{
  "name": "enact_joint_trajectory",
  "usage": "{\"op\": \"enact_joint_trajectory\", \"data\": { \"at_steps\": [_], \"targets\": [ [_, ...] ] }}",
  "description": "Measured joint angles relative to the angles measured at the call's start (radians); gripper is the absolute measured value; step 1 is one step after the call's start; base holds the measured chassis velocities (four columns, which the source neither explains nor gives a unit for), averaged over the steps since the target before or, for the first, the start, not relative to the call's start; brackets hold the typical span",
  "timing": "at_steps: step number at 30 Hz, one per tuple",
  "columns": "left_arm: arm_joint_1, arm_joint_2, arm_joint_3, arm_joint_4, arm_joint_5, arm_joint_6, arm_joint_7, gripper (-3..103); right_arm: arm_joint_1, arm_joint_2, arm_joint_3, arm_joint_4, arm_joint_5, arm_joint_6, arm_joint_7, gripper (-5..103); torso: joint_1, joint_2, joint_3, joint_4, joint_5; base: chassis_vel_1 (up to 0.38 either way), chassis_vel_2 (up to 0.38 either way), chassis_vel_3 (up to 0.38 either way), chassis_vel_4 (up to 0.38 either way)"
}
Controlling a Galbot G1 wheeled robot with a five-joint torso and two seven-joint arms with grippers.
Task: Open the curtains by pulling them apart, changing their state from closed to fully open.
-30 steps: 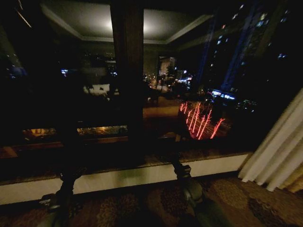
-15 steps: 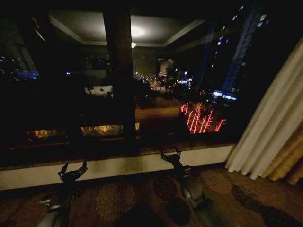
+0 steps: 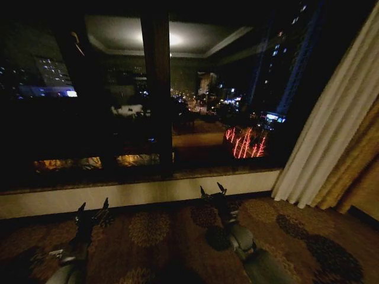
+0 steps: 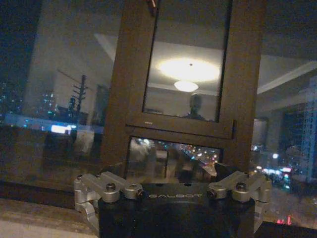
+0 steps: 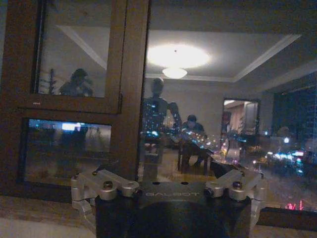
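The sheer cream-white curtains (image 3: 323, 136) hang bunched in pleats at the right side of the window, down to the floor. The dark glass (image 3: 225, 106) left of them is uncovered, with city lights beyond. My left gripper (image 3: 93, 206) is low over the carpet at the lower left, fingers spread and empty. My right gripper (image 3: 211, 190) is held low near the middle, just below the sill, also open and empty. Both grippers stand well left of the fabric and touch nothing.
A thick golden drape (image 3: 358, 171) hangs right of the sheer panel. A dark wooden window post (image 3: 157, 89) divides the glass and appears close in the wrist views (image 4: 133, 99) (image 5: 131, 99). A pale sill wall (image 3: 148, 192) runs along the window's base, and patterned carpet (image 3: 148, 231) lies before it.
The whole head view has shifted, so the camera moved: the curtain and golden drape now take up more of the right side. Both open grippers show more fully, above the carpet.
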Motion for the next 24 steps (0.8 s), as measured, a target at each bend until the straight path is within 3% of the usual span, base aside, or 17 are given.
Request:
{"op": "enact_joint_trajectory", "data": {
  "at_steps": [24],
  "targets": [
    [0.000, 0.000, 0.000, 0.000, 0.000, 0.000, 0.000, 100, 0.000, 0.000, 0.000, 0.000, 0.000, 0.000, 0.000, 100, 0.001, -0.001, 0.000, 0.0000, -0.0003, -0.004, 0.008, 0.003, -0.009]
  ]
}}
